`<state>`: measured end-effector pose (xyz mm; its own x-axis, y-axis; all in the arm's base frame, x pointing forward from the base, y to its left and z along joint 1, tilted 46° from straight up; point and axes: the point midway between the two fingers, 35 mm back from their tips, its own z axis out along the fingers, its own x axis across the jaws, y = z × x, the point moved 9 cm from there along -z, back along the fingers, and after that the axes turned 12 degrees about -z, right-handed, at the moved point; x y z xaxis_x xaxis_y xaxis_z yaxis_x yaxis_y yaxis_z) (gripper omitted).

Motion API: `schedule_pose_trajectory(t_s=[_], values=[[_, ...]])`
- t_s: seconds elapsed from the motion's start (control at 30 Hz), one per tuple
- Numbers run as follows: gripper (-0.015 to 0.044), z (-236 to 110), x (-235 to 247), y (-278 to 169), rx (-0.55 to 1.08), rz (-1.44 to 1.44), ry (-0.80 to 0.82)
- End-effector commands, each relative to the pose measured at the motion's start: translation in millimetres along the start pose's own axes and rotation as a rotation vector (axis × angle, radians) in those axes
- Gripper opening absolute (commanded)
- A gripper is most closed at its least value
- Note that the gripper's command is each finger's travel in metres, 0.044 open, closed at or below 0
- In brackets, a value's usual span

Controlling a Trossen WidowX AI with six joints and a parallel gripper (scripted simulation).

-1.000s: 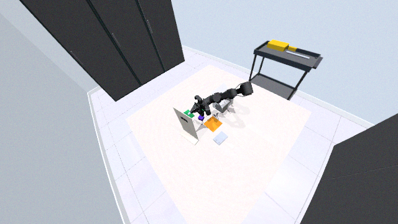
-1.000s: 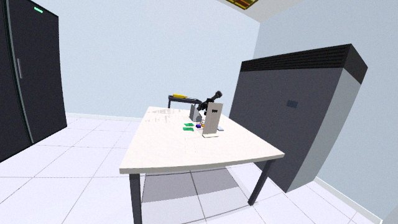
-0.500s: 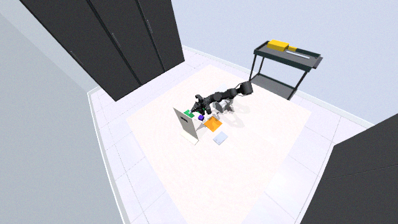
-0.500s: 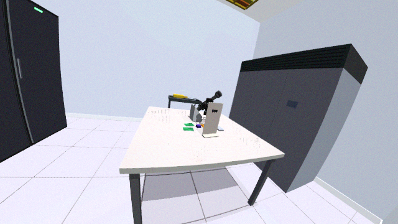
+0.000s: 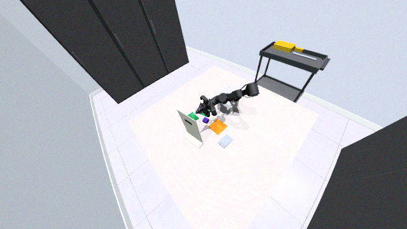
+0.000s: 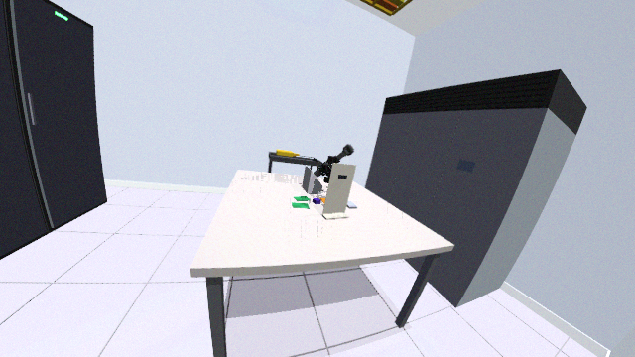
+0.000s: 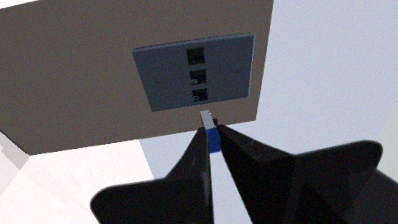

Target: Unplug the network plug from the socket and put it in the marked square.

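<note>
My gripper [image 5: 196, 113] [image 7: 212, 131] is shut on the network plug [image 7: 213, 141], which has a blue body and a pale grey front. The plug is out in the air, clear of the socket plate [image 7: 167, 80]. Three openings show in the plate, with no plug in them. The plate is on the upright panel [image 5: 191, 128] [image 6: 338, 197] [image 7: 70, 75], and my fingers are on the side facing the arm. The thin tab cannot be made out clearly. An orange square [image 5: 217, 126] lies flat on the table between the panel and the arm's base. Its outline is mostly hidden in the exterior view.
A purple block [image 5: 205, 120] [image 6: 317, 200] lies beside the orange square. Green flat pieces [image 5: 193, 116] [image 6: 301, 205] lie near the panel. A pale blue flat piece [image 5: 225, 141] [image 6: 351, 204] lies past the orange square. A cart with a yellow box [image 5: 283, 46] stands beyond the table.
</note>
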<state>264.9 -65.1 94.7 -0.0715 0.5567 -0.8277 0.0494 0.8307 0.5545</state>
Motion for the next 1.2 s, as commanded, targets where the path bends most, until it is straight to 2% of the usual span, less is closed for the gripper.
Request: schedule_pose_trajectory(t_s=[0.0,0.8,1.17], values=[[0.0000,-1,-9,-1,-0.005,-0.005,-0.006],[0.0000,-21,-56,-12,-0.007,-0.013,0.002],[0.0000,-16,-27,-12,-0.077,-0.153,0.232]])
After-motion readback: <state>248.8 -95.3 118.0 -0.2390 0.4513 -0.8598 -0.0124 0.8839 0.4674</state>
